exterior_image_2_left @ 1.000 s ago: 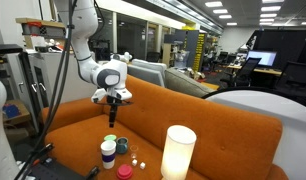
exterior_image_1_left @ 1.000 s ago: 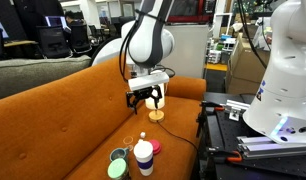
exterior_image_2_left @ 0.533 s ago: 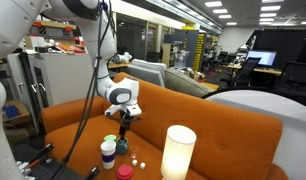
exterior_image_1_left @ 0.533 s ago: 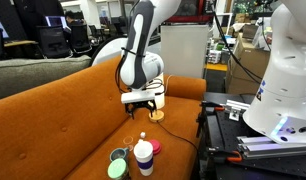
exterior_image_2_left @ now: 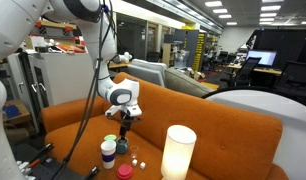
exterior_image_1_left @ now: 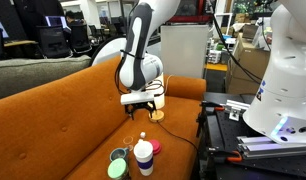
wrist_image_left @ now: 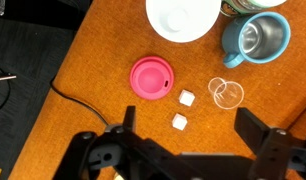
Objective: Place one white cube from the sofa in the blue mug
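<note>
Two white cubes (wrist_image_left: 187,98) (wrist_image_left: 179,122) lie side by side on the orange sofa (wrist_image_left: 93,60) seat in the wrist view. The blue mug (wrist_image_left: 258,38) stands upright and empty at the top right, beyond the cubes. My gripper (wrist_image_left: 191,135) is open and empty, hovering above the seat with the nearer cube well below its fingers (wrist_image_left: 128,120). In both exterior views the gripper (exterior_image_1_left: 141,108) (exterior_image_2_left: 124,122) hangs over the seat just behind the cups. The cubes (exterior_image_2_left: 134,155) show as tiny white specks in an exterior view.
A pink lid (wrist_image_left: 152,78), a clear ring-like cup (wrist_image_left: 229,93) and a white cup (wrist_image_left: 183,15) lie close around the cubes. A green-lidded jar (exterior_image_1_left: 116,170) stands by the mug. A tall white lamp (exterior_image_2_left: 177,152) stands on the seat. A dark cable (wrist_image_left: 73,95) crosses the sofa.
Over the last second the arm swung lower and closer to the cups. In the last half second nothing has visibly moved. The gripper stays open.
</note>
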